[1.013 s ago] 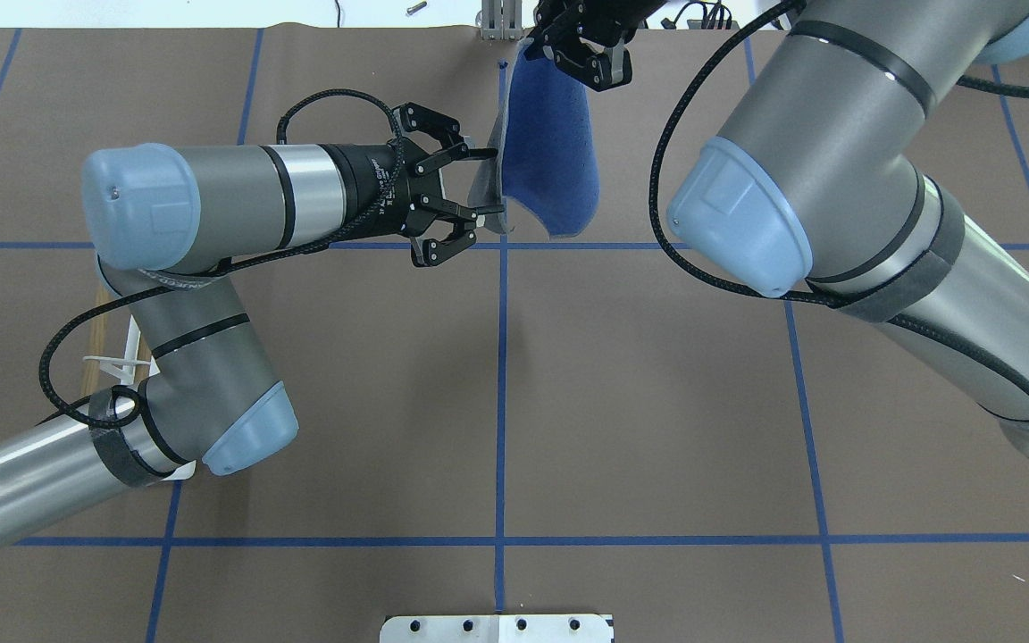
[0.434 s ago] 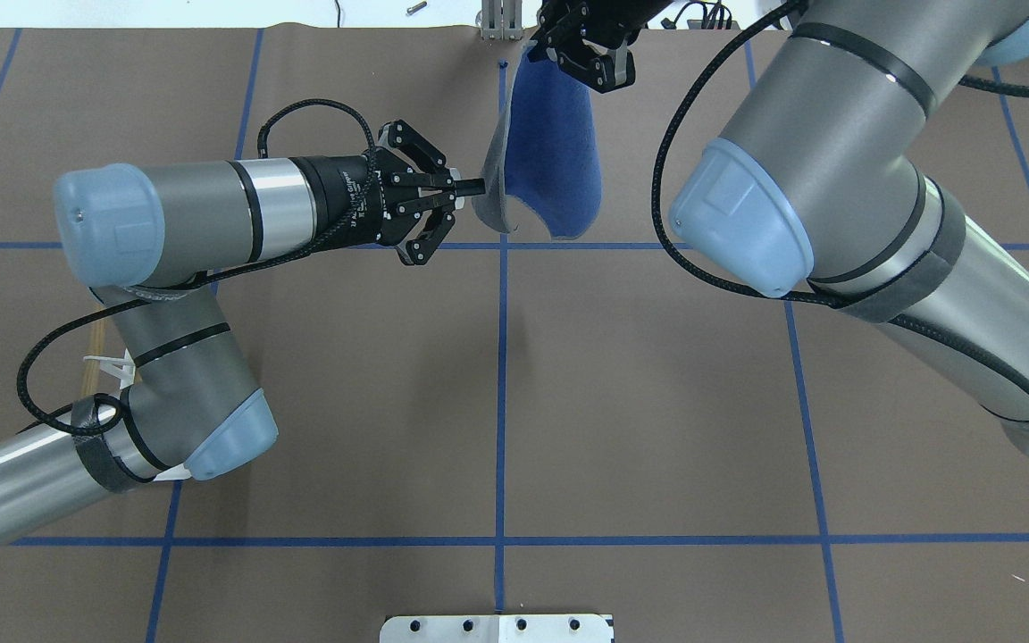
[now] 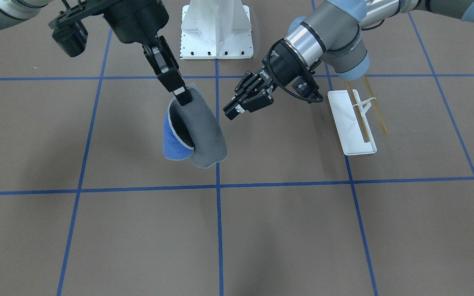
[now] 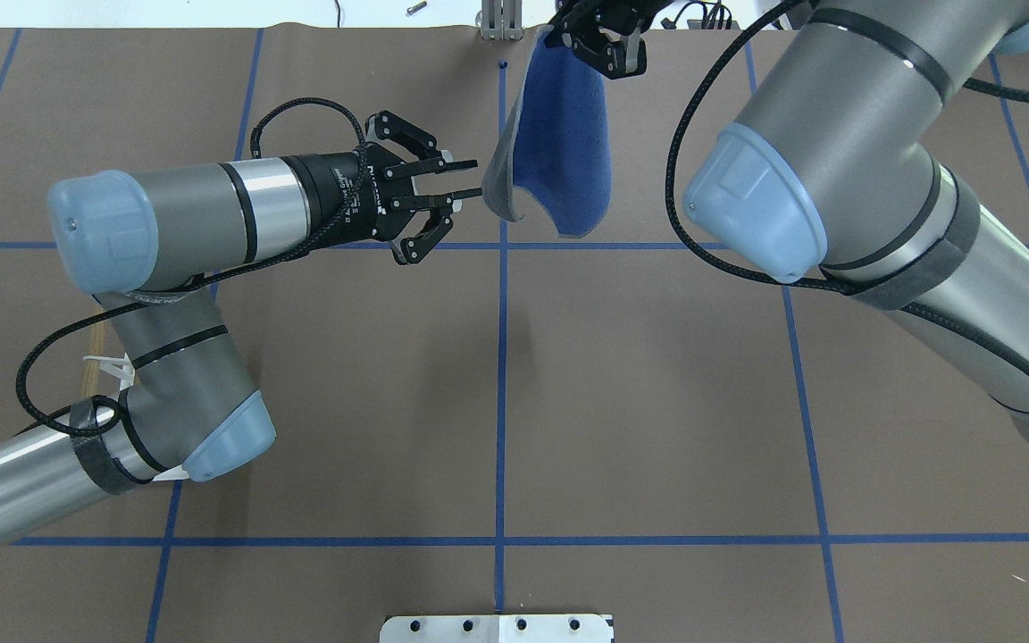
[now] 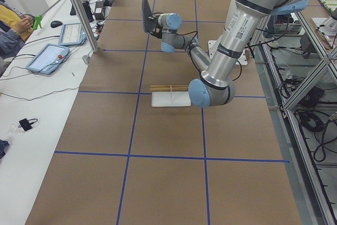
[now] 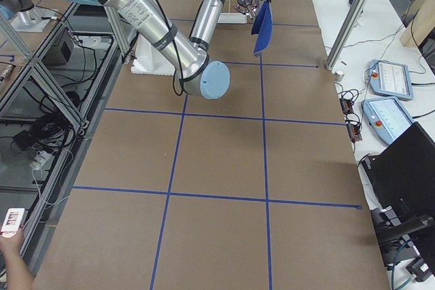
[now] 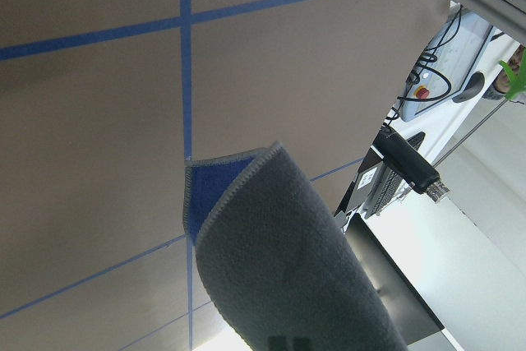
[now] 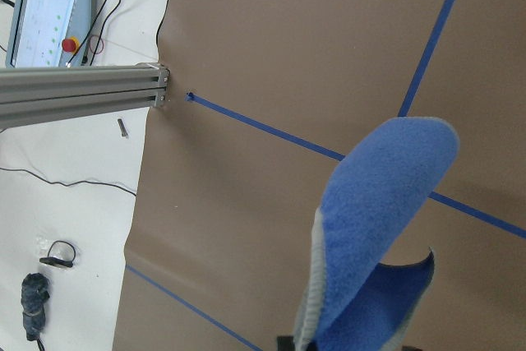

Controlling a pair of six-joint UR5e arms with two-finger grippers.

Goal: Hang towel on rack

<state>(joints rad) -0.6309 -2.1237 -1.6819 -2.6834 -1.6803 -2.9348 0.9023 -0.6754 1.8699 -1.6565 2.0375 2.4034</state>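
With your right gripper [image 3: 184, 97] pinching the towel [image 3: 206, 131] by its top, bring the left gripper [image 4: 479, 177], jaws seemingly slightly spread and empty, squarely onto its hanging edge.

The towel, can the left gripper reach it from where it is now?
Probably yes: the left gripper sits open close beside the grey edge of the hanging towel, with nothing between them.

Over the far middle of the table [image 4: 657, 402], hanging clear of it, the towel [image 4: 559, 134], top corner in the right gripper [image 3: 183, 95]; just left of the towel's edge, the left gripper [image 4: 477, 178]. Well off to the left, standing on the table beneath the left arm, the rack [image 3: 354, 123]; at the near middle edge, by the robot, the pedestal [image 3: 216, 28].
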